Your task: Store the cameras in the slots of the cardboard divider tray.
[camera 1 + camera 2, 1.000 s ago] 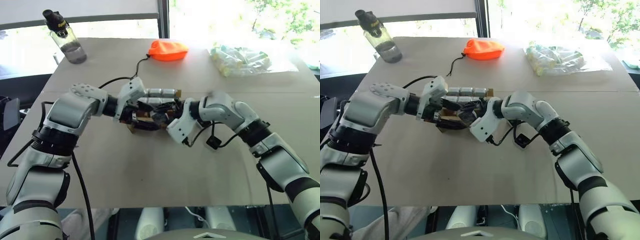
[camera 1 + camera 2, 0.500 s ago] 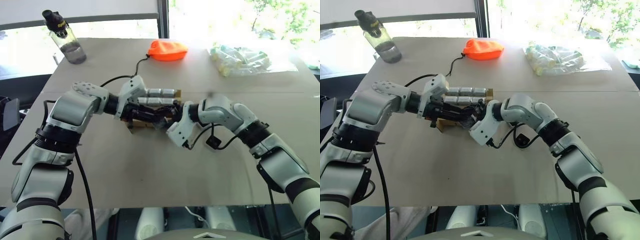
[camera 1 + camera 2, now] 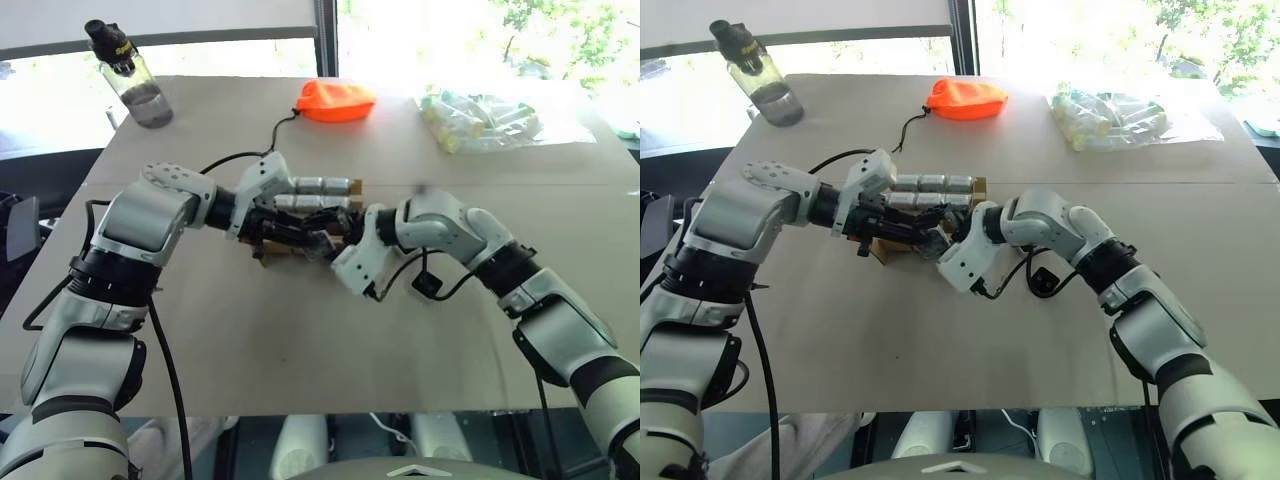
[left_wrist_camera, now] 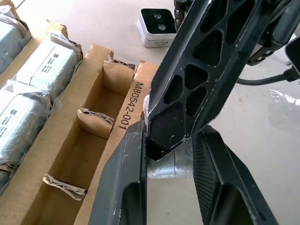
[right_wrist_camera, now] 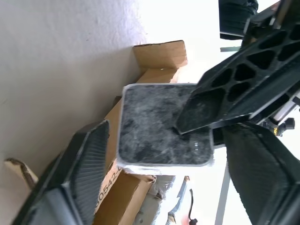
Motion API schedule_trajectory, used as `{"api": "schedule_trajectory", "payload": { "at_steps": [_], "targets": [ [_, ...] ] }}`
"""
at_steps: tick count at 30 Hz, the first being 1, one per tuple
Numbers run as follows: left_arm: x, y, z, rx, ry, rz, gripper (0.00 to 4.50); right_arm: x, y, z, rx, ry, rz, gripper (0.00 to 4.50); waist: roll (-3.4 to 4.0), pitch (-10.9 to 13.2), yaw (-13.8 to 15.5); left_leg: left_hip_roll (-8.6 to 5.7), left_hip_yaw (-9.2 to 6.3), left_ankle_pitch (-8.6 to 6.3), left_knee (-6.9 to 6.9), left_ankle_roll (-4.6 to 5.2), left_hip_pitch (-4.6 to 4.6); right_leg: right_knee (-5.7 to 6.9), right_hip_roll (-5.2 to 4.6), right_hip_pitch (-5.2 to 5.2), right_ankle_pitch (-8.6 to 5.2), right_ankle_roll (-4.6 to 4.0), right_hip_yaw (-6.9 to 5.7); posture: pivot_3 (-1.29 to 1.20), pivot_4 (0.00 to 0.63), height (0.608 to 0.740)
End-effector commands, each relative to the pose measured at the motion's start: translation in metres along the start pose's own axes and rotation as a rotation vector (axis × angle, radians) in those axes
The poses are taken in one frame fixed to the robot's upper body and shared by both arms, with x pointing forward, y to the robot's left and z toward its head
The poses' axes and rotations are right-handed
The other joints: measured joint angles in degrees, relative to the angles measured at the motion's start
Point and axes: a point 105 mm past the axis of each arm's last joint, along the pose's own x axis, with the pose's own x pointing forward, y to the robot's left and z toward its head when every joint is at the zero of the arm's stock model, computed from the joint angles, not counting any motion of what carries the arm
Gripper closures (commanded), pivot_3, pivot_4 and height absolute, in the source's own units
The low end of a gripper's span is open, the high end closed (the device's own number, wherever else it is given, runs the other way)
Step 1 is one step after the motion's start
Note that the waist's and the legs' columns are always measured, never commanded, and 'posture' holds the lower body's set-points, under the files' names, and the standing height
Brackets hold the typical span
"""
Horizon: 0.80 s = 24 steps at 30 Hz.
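Observation:
The cardboard divider tray lies mid-table, with several plastic-wrapped cameras standing in its far row. Over its near edge the two grippers meet. My left gripper is shut on a wrapped silver-grey camera, whose dark face shows in the right wrist view. My right gripper is open around that same camera, its fingers standing off either side. Another camera, white with a black face, lies on the table beside the right arm.
A water bottle stands at the far left of the table. An orange pouch with a black cord lies far centre. A clear bag of pale tubes is at the far right.
My left gripper has shut on the camera and my right gripper has opened off it. Both arms have stayed where they were.

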Motion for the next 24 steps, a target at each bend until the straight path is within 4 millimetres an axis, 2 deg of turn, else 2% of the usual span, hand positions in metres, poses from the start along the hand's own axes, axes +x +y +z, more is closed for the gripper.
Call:
{"api": "schedule_trajectory", "payload": {
  "at_steps": [1, 6, 8, 11, 17, 20, 24],
  "targets": [
    [-0.002, -0.006, 0.011, 0.047, -0.021, -0.030, 3.78, -0.007, -0.026, 0.004, 0.029, -0.005, -0.085, 0.81, 0.00, 0.00, 0.00, 0.01, 0.00, 0.00, 0.00, 0.00, 0.00, 0.00, 0.00, 0.00, 0.00, 0.00, 0.00, 0.00, 0.150, 0.726],
    [-0.010, -0.007, 0.014, 0.065, -0.041, -0.050, 3.78, -0.019, -0.030, 0.002, 0.136, 0.002, -0.119, 0.81, 0.00, 0.00, 0.06, 0.01, 0.00, 0.00, 0.00, 0.00, -0.01, 0.00, 0.00, 0.00, 0.00, 0.00, -0.01, 0.00, 0.150, 0.726],
    [-0.017, -0.009, 0.018, 0.102, -0.055, -0.064, 3.78, -0.030, -0.030, -0.001, 0.225, 0.007, -0.157, 0.81, 0.00, 0.00, 0.06, 0.00, 0.00, 0.00, 0.01, 0.00, -0.01, 0.00, 0.00, 0.00, 0.00, 0.00, -0.01, 0.00, 0.150, 0.726],
    [-0.030, 0.001, 0.021, 0.167, -0.060, -0.013, 3.78, -0.051, -0.026, -0.005, 0.377, 0.016, -0.208, 0.81, -0.01, 0.00, 0.32, 0.01, -0.05, 0.00, 0.02, 0.00, -0.05, -0.02, 0.00, 0.00, 0.00, 0.00, -0.06, 0.00, 0.150, 0.726],
    [-0.046, 0.019, 0.014, 0.259, -0.010, 0.040, 3.78, -0.091, 0.000, 0.000, 0.642, 0.006, -0.290, 0.81, -0.03, -0.01, 0.37, -0.10, -0.07, 0.00, 0.05, 0.00, -0.06, -0.01, 0.00, 0.01, 0.00, 0.00, -0.09, 0.00, 0.150, 0.726],
    [-0.048, 0.027, 0.014, 0.286, -0.010, 0.057, 3.78, -0.101, 0.012, 0.007, 0.764, -0.008, -0.327, 0.81, -0.04, 0.00, 0.38, -0.11, -0.06, -0.01, 0.04, 0.01, -0.08, -0.02, 0.00, 0.00, 0.00, 0.00, -0.10, 0.00, 0.150, 0.726],
    [-0.048, 0.041, 0.008, 0.407, 0.028, 0.098, 3.78, -0.111, 0.026, 0.023, 1.041, -0.080, -0.439, 0.81, -0.08, -0.01, 0.41, -0.12, -0.07, -0.01, 0.05, 0.01, -0.07, 0.00, 0.00, 0.00, 0.00, 0.01, -0.08, 0.00, 0.150, 0.726]
  ]
}}
